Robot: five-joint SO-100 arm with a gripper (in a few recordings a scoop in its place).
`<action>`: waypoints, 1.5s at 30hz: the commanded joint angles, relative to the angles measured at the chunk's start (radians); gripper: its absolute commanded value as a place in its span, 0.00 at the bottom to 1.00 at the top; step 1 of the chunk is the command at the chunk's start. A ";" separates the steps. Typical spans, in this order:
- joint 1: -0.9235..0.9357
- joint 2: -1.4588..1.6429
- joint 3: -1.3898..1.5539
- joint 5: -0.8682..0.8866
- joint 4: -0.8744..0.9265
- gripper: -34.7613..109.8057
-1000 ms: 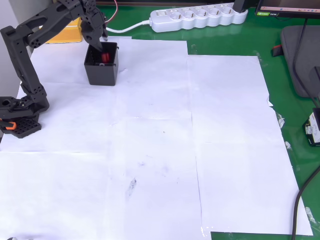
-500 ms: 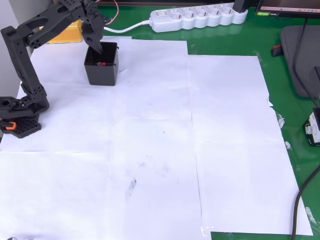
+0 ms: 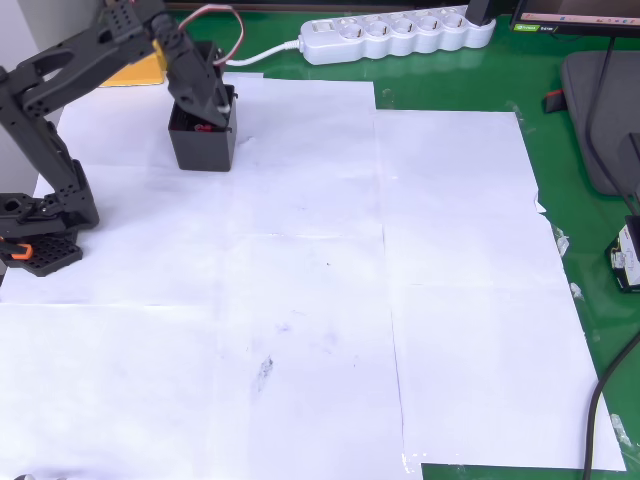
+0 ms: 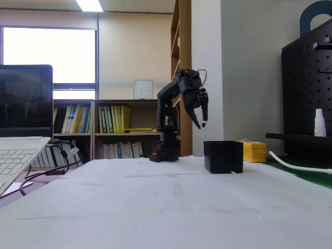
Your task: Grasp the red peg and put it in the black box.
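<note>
**White paper, green mat, peg in the box**

White sheets of paper (image 3: 330,280) cover most of the green tabletop (image 3: 560,440), taped edge to edge, and the near part of them lies bare apart from faint grey smudges. In the fixed view a laptop (image 4: 21,129) stands at the left edge, nearer than everything else. Farther back on the paper sits the black box (image 3: 203,135), upright, its open top facing up; in the fixed view the black box (image 4: 223,156) stands to the right of the arm's base. Inside it a bit of the red peg (image 3: 205,126) shows against the dark wall, low in the box and partly hidden by the arm in the overhead view. The pincer (image 4: 198,116) hangs above the box, clear of its rim, with its fingers parted and nothing between them; in the overhead view the pincer (image 3: 217,100) overlaps the box's upper edge. The black arm (image 3: 60,75) reaches from its base (image 3: 35,235) at the left of the paper. Beyond the box lies a yellow block (image 3: 135,68), and farther still a white power strip (image 3: 395,35) runs along the mat. Bookshelves (image 4: 109,129) fill the far wall in the fixed view.
</note>
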 commanded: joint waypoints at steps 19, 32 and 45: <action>0.302 -0.985 -1.267 -0.258 -0.423 0.24; 0.281 -1.341 -1.606 -0.497 -0.331 0.24; 0.284 -1.543 -1.606 -0.647 0.126 0.24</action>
